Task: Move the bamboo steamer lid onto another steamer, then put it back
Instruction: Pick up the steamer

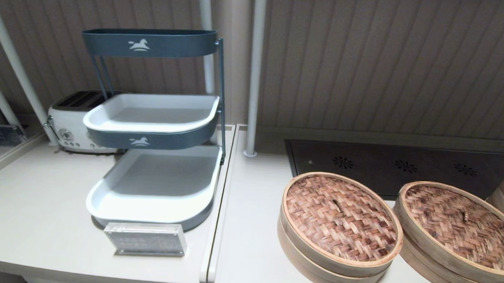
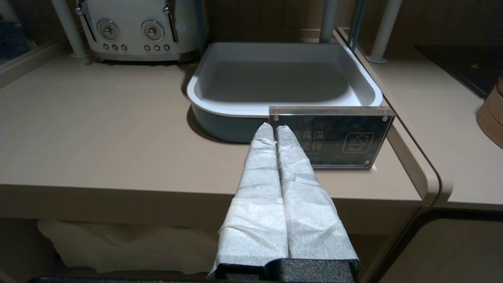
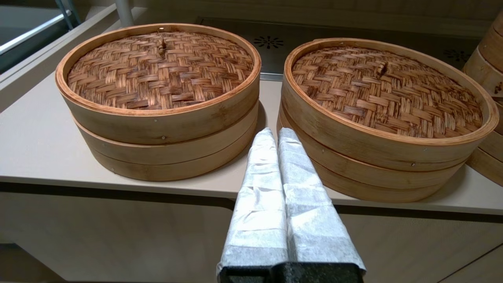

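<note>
- Clearly, your left gripper [image 2: 274, 129] was pressed together, hovering off the counter edge facing the sign [image 2: 331, 137].
- Your right gripper [image 3: 275, 135] was likewise together, empty, before both steamers.
- Your lid [image 1: 340, 218] sat on its own steamer, beside the other steamer [image 1: 449, 244].

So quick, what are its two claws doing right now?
Left gripper: shut, holding nothing, near the sign.
Right gripper: shut, holding nothing, before the steamers.
</note>
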`<state>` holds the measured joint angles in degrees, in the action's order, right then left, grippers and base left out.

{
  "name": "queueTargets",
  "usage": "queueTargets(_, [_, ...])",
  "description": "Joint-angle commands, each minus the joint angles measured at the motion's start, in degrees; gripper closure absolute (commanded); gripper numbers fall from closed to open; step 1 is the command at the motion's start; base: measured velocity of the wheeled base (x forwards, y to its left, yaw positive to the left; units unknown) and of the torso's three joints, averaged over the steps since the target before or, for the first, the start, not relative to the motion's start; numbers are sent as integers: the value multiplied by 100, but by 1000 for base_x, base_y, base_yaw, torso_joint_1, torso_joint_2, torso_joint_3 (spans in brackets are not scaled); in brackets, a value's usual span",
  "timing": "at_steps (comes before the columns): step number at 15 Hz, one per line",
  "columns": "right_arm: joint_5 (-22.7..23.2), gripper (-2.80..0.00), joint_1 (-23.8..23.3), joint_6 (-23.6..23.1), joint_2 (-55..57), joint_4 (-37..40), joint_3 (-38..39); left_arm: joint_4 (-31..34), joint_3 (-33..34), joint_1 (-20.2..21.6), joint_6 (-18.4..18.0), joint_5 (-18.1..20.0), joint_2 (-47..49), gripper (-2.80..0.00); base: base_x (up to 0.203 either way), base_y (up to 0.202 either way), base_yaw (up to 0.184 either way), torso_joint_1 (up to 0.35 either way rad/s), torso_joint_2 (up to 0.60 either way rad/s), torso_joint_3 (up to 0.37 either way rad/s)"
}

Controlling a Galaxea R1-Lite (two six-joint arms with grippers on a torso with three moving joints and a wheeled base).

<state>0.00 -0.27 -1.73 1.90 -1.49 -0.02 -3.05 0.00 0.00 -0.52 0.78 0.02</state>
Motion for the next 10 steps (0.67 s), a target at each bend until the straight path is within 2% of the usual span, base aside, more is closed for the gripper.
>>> queueTargets(1, [0, 0, 8, -3, 126, 8, 108, -3, 158, 0, 0, 1, -11, 0, 0, 0, 0, 0, 0, 0])
queueTargets(2, [12, 0, 13, -16, 144, 10, 23, -3, 158, 0, 0, 1, -11, 0, 0, 0, 0, 0, 0, 0])
queueTargets(5, [58, 0, 8, -13, 660, 208, -999, -3, 158, 0, 0, 1, -11, 0, 0, 0, 0, 0, 0, 0])
queueTargets(10, [33, 0, 125, 106, 3071, 462, -2627, -3, 158, 0, 0, 9, -11, 0, 0, 0, 0, 0, 0, 0])
